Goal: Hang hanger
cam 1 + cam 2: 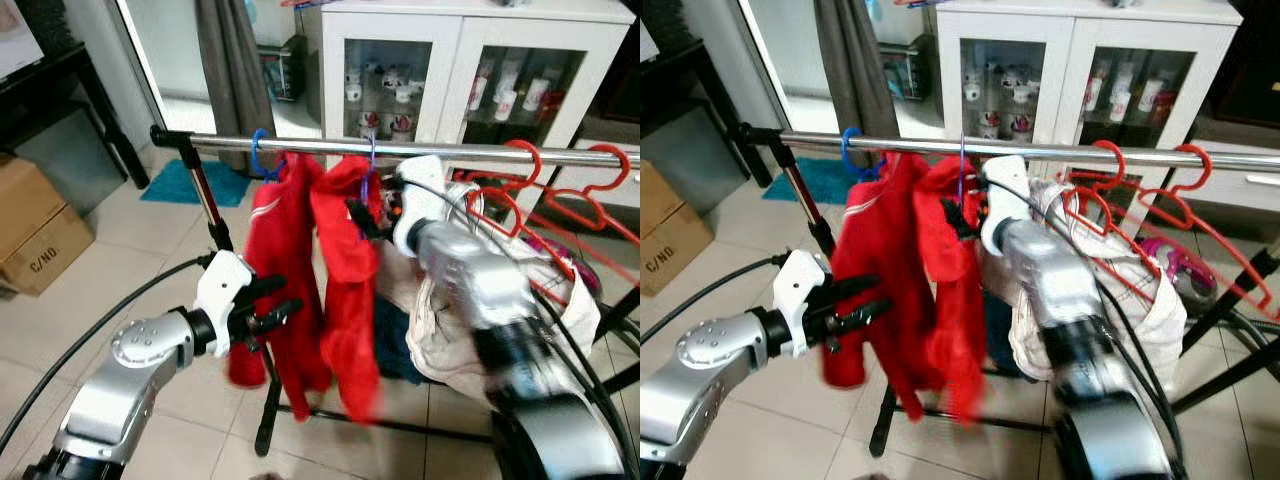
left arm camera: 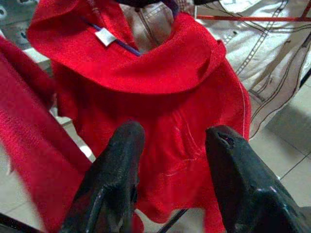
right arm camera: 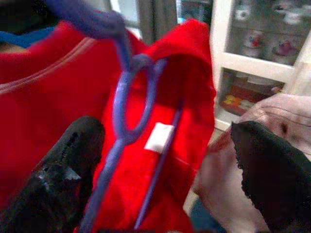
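Rail (image 1: 420, 149) crowded w/ red garments (image 1: 300, 260), red hangers (image 1: 540, 200); left end seems free.

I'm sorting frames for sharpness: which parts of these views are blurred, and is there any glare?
Left and right eye views: the right arm is motion-smeared, while the rail and left gripper stay fairly crisp. Right wrist view: the purple hanger and cabinet are soft. Left wrist view: the red garment is sharp, its fingers slightly soft. No strong glare.
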{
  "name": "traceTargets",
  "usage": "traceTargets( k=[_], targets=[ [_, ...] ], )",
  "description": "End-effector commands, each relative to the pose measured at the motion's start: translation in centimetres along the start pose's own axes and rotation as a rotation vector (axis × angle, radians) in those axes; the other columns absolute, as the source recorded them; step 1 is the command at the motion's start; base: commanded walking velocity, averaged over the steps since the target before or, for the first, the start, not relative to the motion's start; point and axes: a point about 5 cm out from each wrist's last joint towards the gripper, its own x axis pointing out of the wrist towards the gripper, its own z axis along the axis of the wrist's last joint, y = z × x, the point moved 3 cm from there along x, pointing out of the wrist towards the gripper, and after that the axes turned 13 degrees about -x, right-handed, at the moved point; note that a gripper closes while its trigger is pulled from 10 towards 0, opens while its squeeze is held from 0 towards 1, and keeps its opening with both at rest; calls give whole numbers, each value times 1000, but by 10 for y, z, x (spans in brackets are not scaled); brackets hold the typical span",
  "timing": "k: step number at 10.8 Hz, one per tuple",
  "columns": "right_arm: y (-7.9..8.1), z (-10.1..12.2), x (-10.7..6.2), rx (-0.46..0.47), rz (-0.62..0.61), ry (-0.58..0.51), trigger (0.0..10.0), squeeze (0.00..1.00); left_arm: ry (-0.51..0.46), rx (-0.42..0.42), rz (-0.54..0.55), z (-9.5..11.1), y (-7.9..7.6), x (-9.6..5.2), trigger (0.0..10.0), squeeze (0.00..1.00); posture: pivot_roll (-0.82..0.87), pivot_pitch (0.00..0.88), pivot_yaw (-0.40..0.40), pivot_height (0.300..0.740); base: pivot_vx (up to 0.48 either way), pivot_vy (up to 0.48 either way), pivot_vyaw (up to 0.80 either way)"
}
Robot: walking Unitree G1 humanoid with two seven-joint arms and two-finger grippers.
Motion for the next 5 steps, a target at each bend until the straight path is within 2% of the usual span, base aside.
traceTargets(
  k=[1,2,3,4,5],
  targets=[
    [-6,8,4,0,-47,-11,10000,0,8,16,-5,3,-1,2,10000,0,-47,0,66,740,0,0,0],
    [-3,18,8,53,-21,-42,10000,0,12,17,-5,3,-1,3,10000,0,-46,0,68,740,0,0,0],
    [-4,22,10,55,-26,-49,10000,0,13,19,-2,3,0,3,10000,0,-48,0,71,740,0,0,0],
    [-6,21,12,57,-40,-48,8980,0,14,20,-1,3,1,3,10000,0,-48,0,71,740,0,0,0],
    [-8,19,16,42,-56,-32,0,0,18,25,-2,3,1,5,10000,0,-47,0,72,740,0,0,0]
  ],
)
